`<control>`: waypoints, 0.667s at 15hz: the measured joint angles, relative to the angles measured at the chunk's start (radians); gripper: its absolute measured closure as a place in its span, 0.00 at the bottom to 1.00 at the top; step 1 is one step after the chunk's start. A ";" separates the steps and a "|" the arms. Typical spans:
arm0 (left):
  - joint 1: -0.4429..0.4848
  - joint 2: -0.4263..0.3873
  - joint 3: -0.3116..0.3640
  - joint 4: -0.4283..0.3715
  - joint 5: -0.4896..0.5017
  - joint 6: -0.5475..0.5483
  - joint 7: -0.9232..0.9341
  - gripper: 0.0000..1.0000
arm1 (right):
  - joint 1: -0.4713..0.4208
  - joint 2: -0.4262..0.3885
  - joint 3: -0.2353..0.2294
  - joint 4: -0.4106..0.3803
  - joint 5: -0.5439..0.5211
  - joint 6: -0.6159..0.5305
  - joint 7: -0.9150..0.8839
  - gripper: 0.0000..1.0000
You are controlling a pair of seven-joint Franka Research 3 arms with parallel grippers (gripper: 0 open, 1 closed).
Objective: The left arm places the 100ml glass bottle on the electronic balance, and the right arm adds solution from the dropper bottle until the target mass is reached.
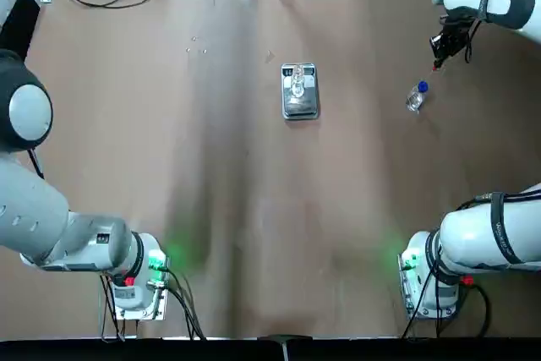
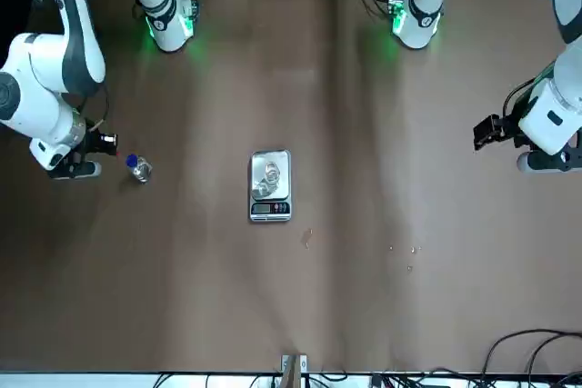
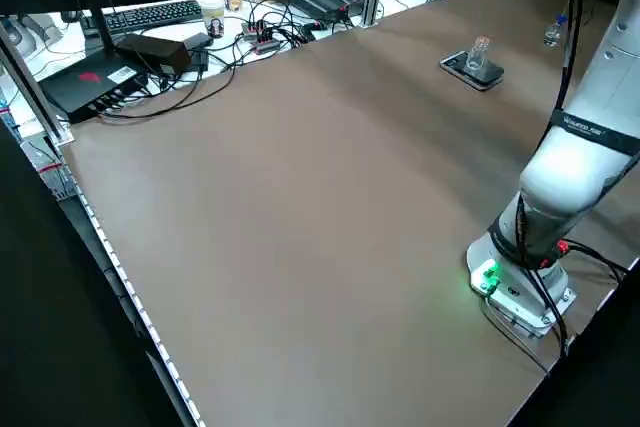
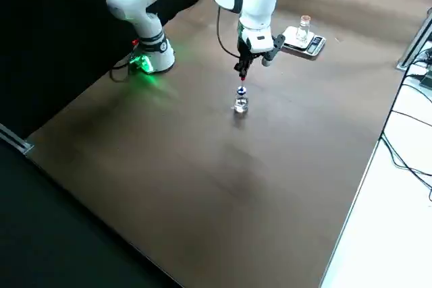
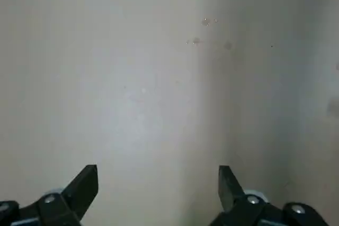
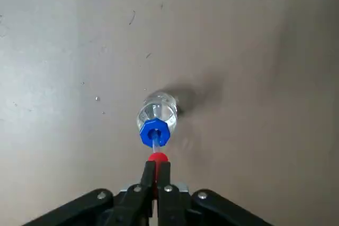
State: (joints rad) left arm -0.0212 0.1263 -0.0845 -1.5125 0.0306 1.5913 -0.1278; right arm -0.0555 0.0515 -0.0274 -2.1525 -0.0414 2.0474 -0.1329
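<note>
Standing upright on the brown table [image 1: 211, 209], the dropper bottle [image 1: 415, 97] sits toward the right edge, about midway along it, directly beneath your right gripper [image 6: 156, 175]. Its long axis runs vertically, straight up into the fingers. The right gripper is pinched nearly closed around the red dropper tip [image 6: 157, 157], which appears lifted clear of the blue collar [image 6: 153, 132] on a thin stem. The bottle body is small, clear and round, with liquid inside.

Well apart, near the table's middle, the 100ml glass bottle [image 1: 297, 82] stands uncapped on the electronic balance [image 1: 300, 103], a flat silver scale. To reach it, you would judge that the right arm must travel toward the table's centre.

Your left gripper [image 5: 159, 183] hangs spread wide and empty near the left edge, over bare table.
</note>
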 joint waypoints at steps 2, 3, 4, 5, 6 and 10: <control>0.000 0.000 0.000 0.001 0.000 0.000 0.000 0.00 | 0.000 0.000 0.003 0.000 -0.005 0.000 0.000 0.95; 0.000 0.000 0.000 0.001 0.000 0.000 0.000 0.00 | 0.000 0.000 0.004 0.000 -0.008 0.000 0.000 0.95; 0.000 0.000 0.000 0.001 0.000 0.000 0.000 0.00 | 0.001 0.000 0.006 0.000 -0.011 0.000 -0.001 0.95; 0.000 0.000 0.000 0.001 0.000 0.000 0.000 0.00 | 0.003 0.000 0.007 0.000 -0.012 0.000 -0.001 0.95; 0.000 0.000 0.000 0.001 0.000 0.000 0.000 0.00 | 0.005 0.000 0.008 0.000 -0.013 -0.001 -0.001 0.95; 0.000 0.000 0.000 0.002 0.000 0.000 0.000 0.00 | 0.016 -0.001 0.012 0.000 -0.015 -0.007 -0.002 0.95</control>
State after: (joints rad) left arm -0.0210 0.1263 -0.0842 -1.5108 0.0306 1.5915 -0.1279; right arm -0.0396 0.0503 -0.0156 -2.1528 -0.0565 2.0403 -0.1350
